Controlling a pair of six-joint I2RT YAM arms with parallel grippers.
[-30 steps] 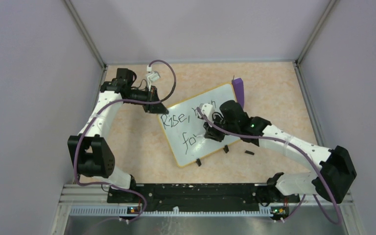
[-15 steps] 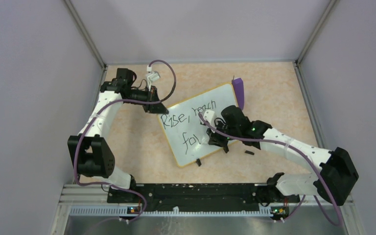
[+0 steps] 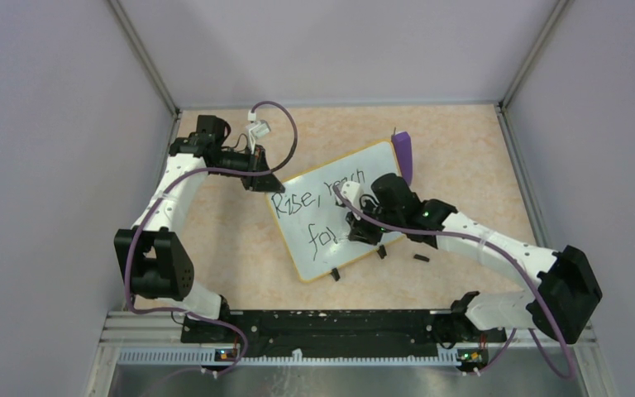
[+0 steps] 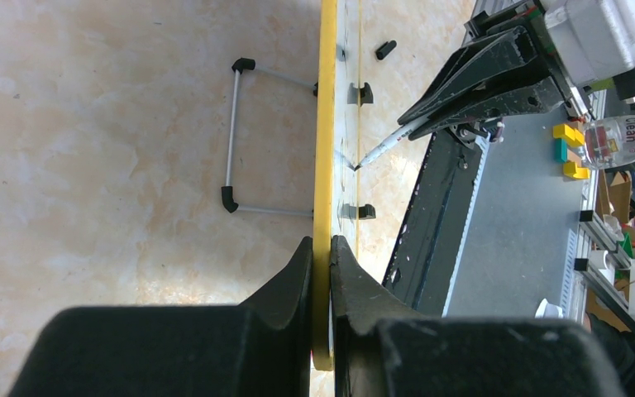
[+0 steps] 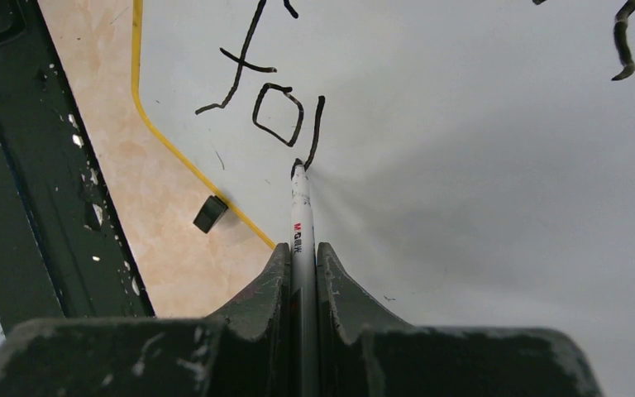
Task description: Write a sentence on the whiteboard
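The whiteboard (image 3: pixel 362 169) stands tilted on the table, its yellow rim edge-on in the left wrist view (image 4: pixel 326 124). The sentence (image 3: pixel 318 197) reads "Rise, reach" with "fo" and one stroke below; that lower line shows in the right wrist view (image 5: pixel 273 107). My left gripper (image 3: pixel 266 184) is shut on the board's upper left corner (image 4: pixel 323 248). My right gripper (image 3: pixel 355 228) is shut on a thin marker pen (image 5: pixel 301 223), whose tip touches the board (image 5: pixel 479 165) at the end of the stroke after "fo". The pen also shows in the left wrist view (image 4: pixel 389 145).
A purple wedge block (image 3: pixel 403 154) lies behind the board's far right corner. Two black clip feet (image 3: pixel 336 273) hold the board's near edge. A small black cap (image 3: pixel 419 258) lies on the table to the right. A wire stand (image 4: pixel 231 132) props the board's back. The black rail (image 3: pixel 331 324) runs along the near edge.
My right gripper with the pen went down and left, drawing a stroke after "fo", then came back up a little. The left gripper and the board have stayed still.
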